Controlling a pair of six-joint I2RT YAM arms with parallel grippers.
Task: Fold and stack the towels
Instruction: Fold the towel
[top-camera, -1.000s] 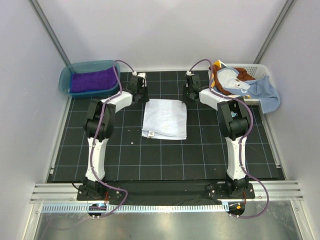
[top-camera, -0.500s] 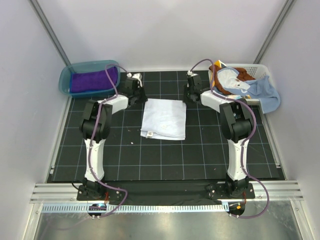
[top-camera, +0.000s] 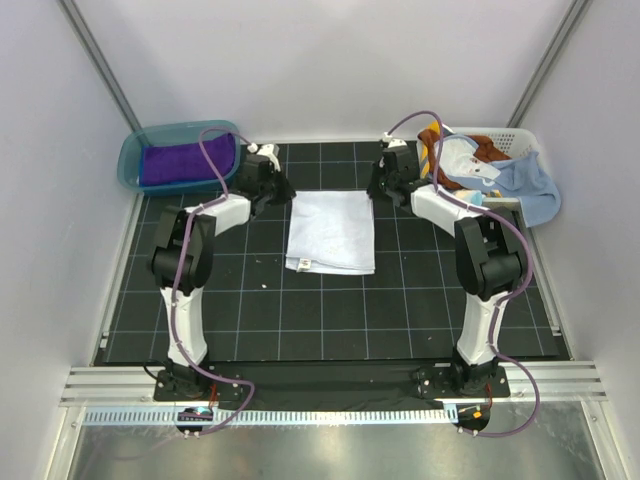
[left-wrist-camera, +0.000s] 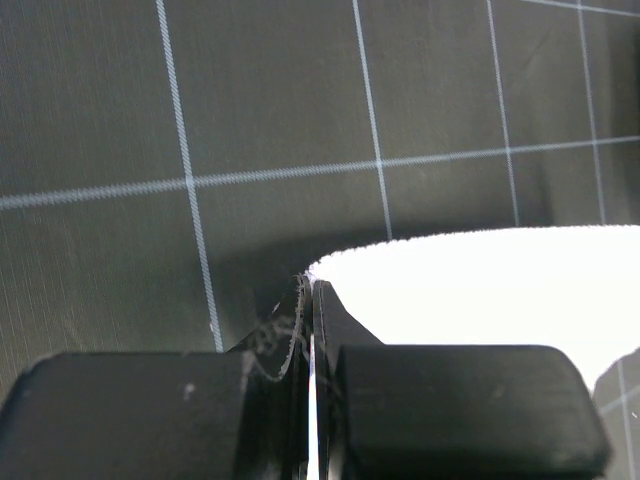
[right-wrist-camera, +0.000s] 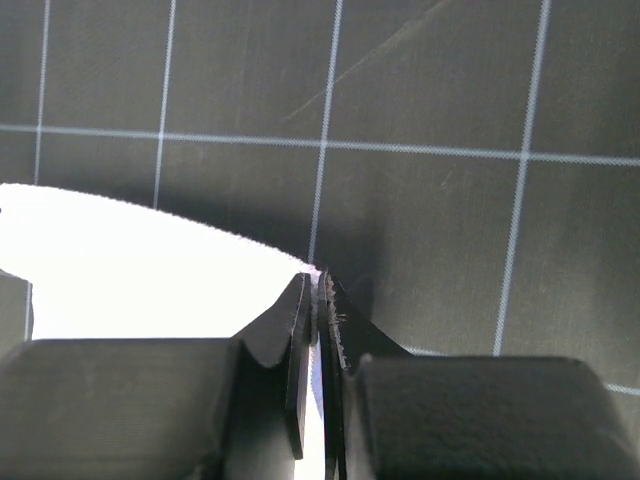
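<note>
A white towel (top-camera: 331, 231) lies folded in the middle of the black gridded mat. My left gripper (top-camera: 287, 192) is shut on its far left corner; in the left wrist view the white cloth (left-wrist-camera: 480, 290) is pinched between the closed fingers (left-wrist-camera: 350, 330). My right gripper (top-camera: 373, 190) is shut on its far right corner; the right wrist view shows the cloth (right-wrist-camera: 130, 270) held between the closed fingers (right-wrist-camera: 300, 320). A deep purple towel (top-camera: 180, 160) lies folded in the teal tub (top-camera: 128, 160). Light blue (top-camera: 525, 185), white and orange-brown towels (top-camera: 485, 148) are heaped in the white basket (top-camera: 520, 137).
The teal tub stands at the far left corner of the mat and the white basket at the far right corner. Grey walls close in on the left, the back and the right. An aluminium rail (top-camera: 330, 385) runs along the near edge by the arm bases.
Both grippers have risen a little with the towel's far corners. The far edge of the towel is now lifted off the mat.
</note>
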